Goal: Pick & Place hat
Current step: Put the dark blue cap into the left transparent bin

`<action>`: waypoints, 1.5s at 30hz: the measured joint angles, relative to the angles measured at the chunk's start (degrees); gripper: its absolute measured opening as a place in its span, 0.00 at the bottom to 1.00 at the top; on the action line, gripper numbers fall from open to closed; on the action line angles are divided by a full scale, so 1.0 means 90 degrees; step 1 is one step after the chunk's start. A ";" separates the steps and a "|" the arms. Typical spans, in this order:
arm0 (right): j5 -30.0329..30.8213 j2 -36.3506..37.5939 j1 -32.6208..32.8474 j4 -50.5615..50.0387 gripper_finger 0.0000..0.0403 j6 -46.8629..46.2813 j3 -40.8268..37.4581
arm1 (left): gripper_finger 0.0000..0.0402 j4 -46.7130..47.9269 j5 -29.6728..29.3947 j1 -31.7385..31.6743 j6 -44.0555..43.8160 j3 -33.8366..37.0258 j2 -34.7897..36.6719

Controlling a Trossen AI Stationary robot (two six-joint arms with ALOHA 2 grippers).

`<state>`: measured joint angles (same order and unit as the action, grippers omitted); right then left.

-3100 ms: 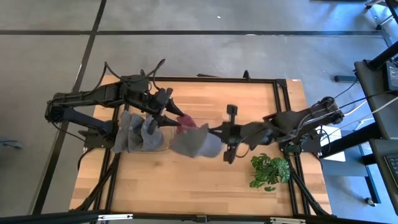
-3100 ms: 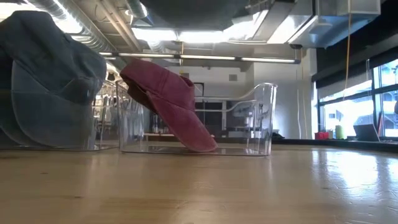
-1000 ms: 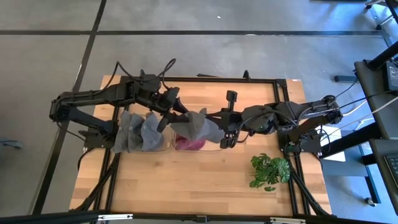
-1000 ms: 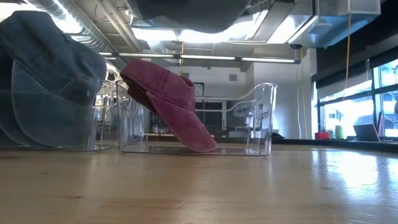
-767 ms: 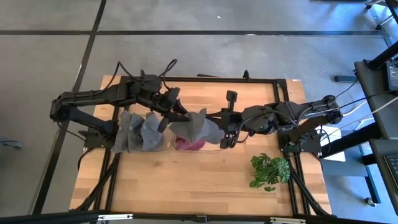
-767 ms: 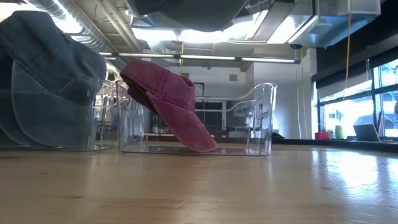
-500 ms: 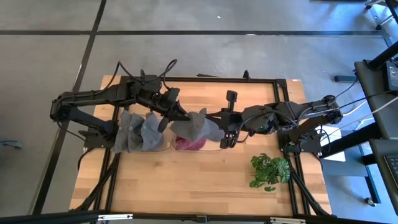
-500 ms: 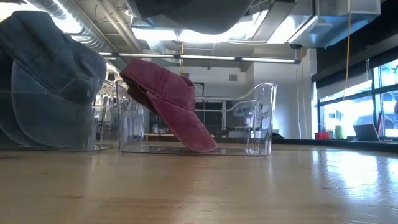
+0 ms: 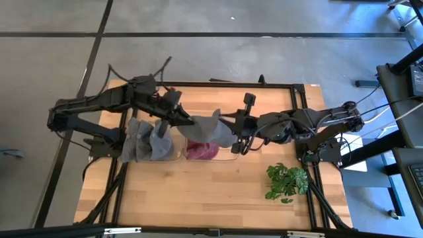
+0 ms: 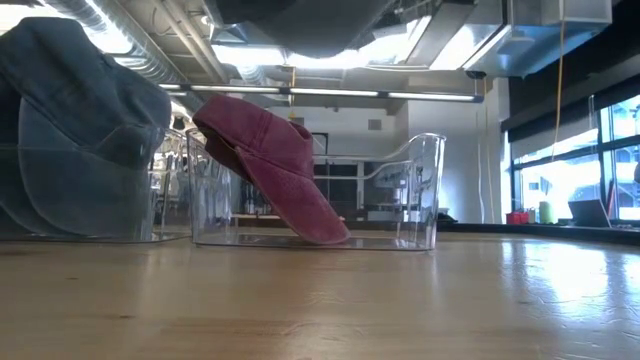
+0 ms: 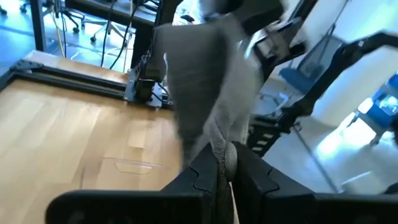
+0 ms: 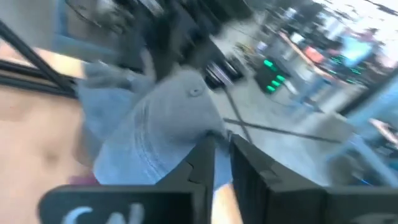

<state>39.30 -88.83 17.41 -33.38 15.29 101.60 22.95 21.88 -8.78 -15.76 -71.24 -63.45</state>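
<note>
High view: grey hat point(image 9: 210, 129) at frame centre, held aloft between left gripper point(image 9: 190, 121) and right gripper point(image 9: 236, 132), both clamped on its cloth, above red hat point(image 9: 201, 151) in clear bin point(image 9: 228, 157). Bare table point(image 9: 198, 192) across lower frame; plant point(image 9: 287, 181) lower right.

Low view: red hat leaning inside bin, open wood in foreground.

Wrist views: fingers point(image 11: 205, 174) pinching grey fabric.

grey hat point(image 10: 300, 22): cut off by the low view's top edge
red hat point(image 9: 201, 151): partly hidden under the grey hat in the high view
right wrist view: blurred
denim hats point(image 10: 70, 120): cropped at left edge
</note>
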 joint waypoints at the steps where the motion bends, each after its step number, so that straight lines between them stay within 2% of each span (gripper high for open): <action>1: 0.0202 0.0002 0.0002 -0.0125 0.15 0.0000 0.0000 | 0.06 0.0051 -0.0009 0.0000 -0.0130 0.0000 0.0084; 5: 0.0611 0.0000 -0.0098 -0.0340 0.28 -0.0139 -0.0002 | 0.06 0.0225 -0.0222 0.0015 -0.0788 -0.0087 0.0398; 9: 0.1035 0.0110 -0.0180 -0.0871 0.40 0.0053 -0.0002 | 0.06 0.1368 -0.1261 0.0157 -0.1084 -0.0746 0.0522; 12: 0.0698 0.0334 -0.0271 -0.1724 0.44 -0.0080 -0.0002 | 0.06 0.2322 -0.2036 0.0339 -0.1515 -0.1325 0.0460; 14: 0.0257 0.0507 -0.0372 -0.2230 0.45 -0.0322 -0.0002 | 0.06 0.2693 -0.2356 0.0492 -0.1888 -0.1652 0.0408; 18: -0.0360 0.0759 -0.0676 -0.2797 0.45 -0.0561 -0.0002 | 0.06 0.3401 -0.2435 0.0842 -0.2173 -0.1997 0.0243; 24: -0.0562 0.0864 -0.1093 -0.2791 0.46 -0.0505 -0.0002 | 0.06 0.3871 -0.2963 0.1127 -0.2980 -0.2008 -0.0058; 30: -0.1218 0.0861 -0.1365 -0.2808 0.46 -0.0348 -0.0002 | 0.06 0.4261 -0.2985 0.1458 -0.3662 -0.2008 -0.0235; 34: -0.1346 0.0859 -0.1503 -0.2805 0.46 -0.0316 -0.0002 | 0.06 0.4602 -0.3059 0.1646 -0.4323 -0.2008 -0.0247; 40: -0.1390 0.0859 -0.1736 -0.2803 0.46 -0.0311 -0.0002 | 0.06 0.5315 -0.3397 0.1947 -0.4920 -0.2008 -0.0235; 45: -0.1822 0.0859 -0.1927 -0.2803 0.46 -0.0254 -0.0002 | 0.06 0.5598 -0.3950 0.2188 -0.5674 -0.2008 -0.0235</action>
<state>22.90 -81.10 0.07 -58.61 13.01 101.58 73.33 -13.67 10.92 -66.82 -89.32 -65.56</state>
